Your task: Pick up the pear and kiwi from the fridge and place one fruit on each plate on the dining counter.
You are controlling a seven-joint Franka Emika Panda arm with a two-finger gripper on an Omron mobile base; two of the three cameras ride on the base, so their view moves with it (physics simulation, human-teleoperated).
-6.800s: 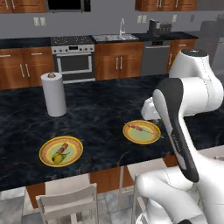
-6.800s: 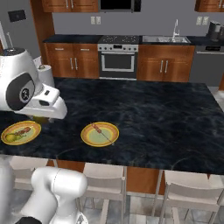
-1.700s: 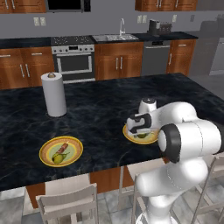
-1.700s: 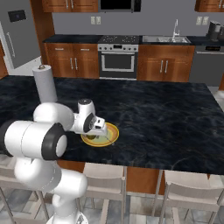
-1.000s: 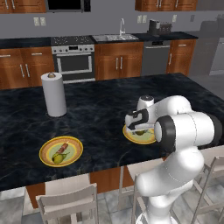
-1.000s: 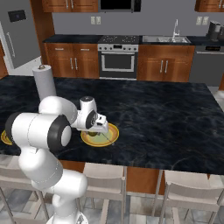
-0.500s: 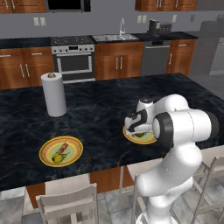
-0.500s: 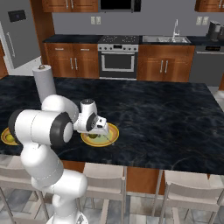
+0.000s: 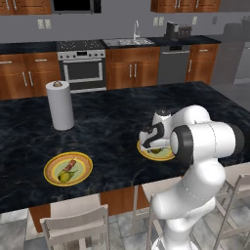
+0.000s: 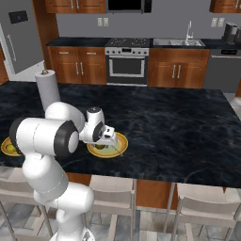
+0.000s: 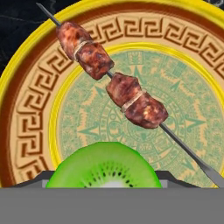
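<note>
Hanging kiwi: the kiwi (image 11: 103, 165) sits at the bottom of the hand view, cut face toward the camera, right where the fingers would be; it hovers low over the near plate (image 11: 30, 109), and I cannot tell whether it already touches it.
Fingers: their tips are hidden behind the fruit, so how wide they stand cannot be told; judging from the fruit's place between them, they probably have it in hold, but that is a guess.
Gripper: the gripper (image 9: 155, 141) points down over the near plate (image 9: 166, 155) at the table's front edge; in the right base view the gripper (image 10: 107, 137) is just above that same plate (image 10: 120, 143).
Skewer: a meat skewer (image 11: 114, 87) lies slantwise across the plate, just beyond the kiwi.
Risk, rolling: the kiwi is rounded; let go from any height or with a sideways push, it may roll off the shallow rim onto the dining counter (image 9: 112, 122), and this plate is near the edge.
Risk, skewer: coming down too far forward would set the fruit on the skewer, tipping it or nudging the stick.
Risk, sticking: opening too little could drag the fruit up when the hand lifts.
Other plate: the far plate (image 9: 51, 175) already bears the pear (image 9: 64, 176) beside its own skewer, well apart from the arm.
Paper towel roll: the paper towel roll (image 9: 60, 105) stands upright farther back, out of the way.
</note>
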